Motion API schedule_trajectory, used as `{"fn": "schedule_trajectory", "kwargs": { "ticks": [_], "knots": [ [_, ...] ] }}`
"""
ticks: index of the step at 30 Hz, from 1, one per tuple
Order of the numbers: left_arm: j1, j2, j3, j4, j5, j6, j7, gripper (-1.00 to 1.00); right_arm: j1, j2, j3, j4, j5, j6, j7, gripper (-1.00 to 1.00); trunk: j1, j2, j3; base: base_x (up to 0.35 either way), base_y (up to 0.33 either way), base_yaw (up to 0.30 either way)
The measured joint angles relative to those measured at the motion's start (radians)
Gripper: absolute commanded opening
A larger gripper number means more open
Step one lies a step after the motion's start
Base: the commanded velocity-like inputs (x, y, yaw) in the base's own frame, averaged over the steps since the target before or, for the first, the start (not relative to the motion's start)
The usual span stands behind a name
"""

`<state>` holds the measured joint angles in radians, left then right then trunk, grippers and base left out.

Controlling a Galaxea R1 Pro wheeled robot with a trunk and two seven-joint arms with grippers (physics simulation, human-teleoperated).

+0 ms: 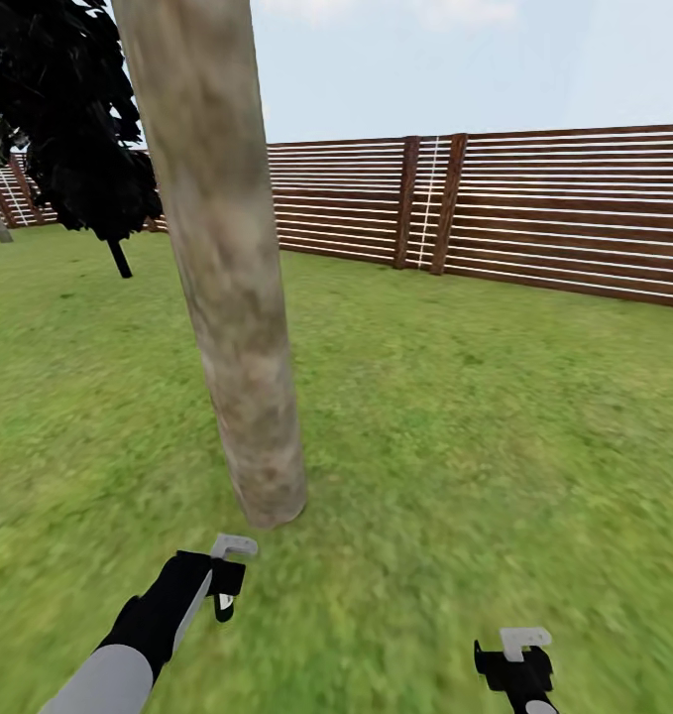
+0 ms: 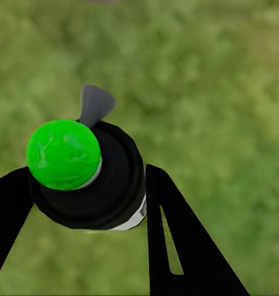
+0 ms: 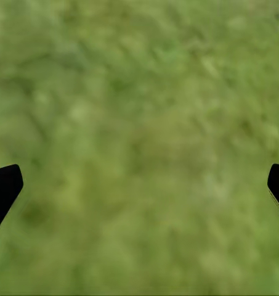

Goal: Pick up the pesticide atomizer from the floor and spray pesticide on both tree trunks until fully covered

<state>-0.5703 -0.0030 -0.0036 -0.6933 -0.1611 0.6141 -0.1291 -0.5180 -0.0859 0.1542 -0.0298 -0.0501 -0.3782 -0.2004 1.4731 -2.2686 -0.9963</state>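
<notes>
Gripping the atomizer (image 2: 84, 176), the left claw (image 2: 90, 203) has both fingers pinching its black body, green cap toward the wrist cam, grass (image 2: 225, 92) beyond. R claw (image 3: 139, 185) is spread wide, holding nothing. Trunk (image 1: 227, 297) stands just ahead of the left claw (image 1: 225, 580), leaning slightly, long axis near vertical, so left arm is nearer; fence (image 1: 574, 218) far behind.

A garden: green lawn (image 1: 495, 416) ringed by a slatted wooden fence (image 1: 574, 213) (open sky above).
</notes>
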Motion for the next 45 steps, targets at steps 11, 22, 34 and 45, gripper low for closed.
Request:
{"fn": "schedule_trajectory", "kwargs": {
  "ticks": [11,22,34,45],
  "knots": [
    [0.0,-0.001,-0.001,-0.01,0.001,-0.001,0.0,-1.0,0.0,0.001,0.001,0.0,0.0,0.0,0.0,1.0,0.001,0.0,0.0,-0.063,0.0,0.0],
    [-0.097,0.003,-0.003,-0.153,-0.005,0.209,-0.008,-1.0,0.001,0.002,0.0,-0.001,0.0,0.0,0.003,1.0,0.001,0.0,0.0,-0.016,0.0,-0.085],
    [-0.1,0.028,0.0,-0.168,-0.009,0.243,0.0,-1.0,0.001,0.002,0.0,0.0,0.0,0.0,0.003,1.0,0.001,0.0,0.0,-0.089,-0.12,-0.006],
    [-0.16,0.062,0.015,-0.163,-0.018,0.263,0.002,-1.0,0.001,0.002,0.0,0.0,0.0,0.0,0.003,1.0,0.001,0.0,0.0,-0.036,-0.013,0.173]
  ]
}}
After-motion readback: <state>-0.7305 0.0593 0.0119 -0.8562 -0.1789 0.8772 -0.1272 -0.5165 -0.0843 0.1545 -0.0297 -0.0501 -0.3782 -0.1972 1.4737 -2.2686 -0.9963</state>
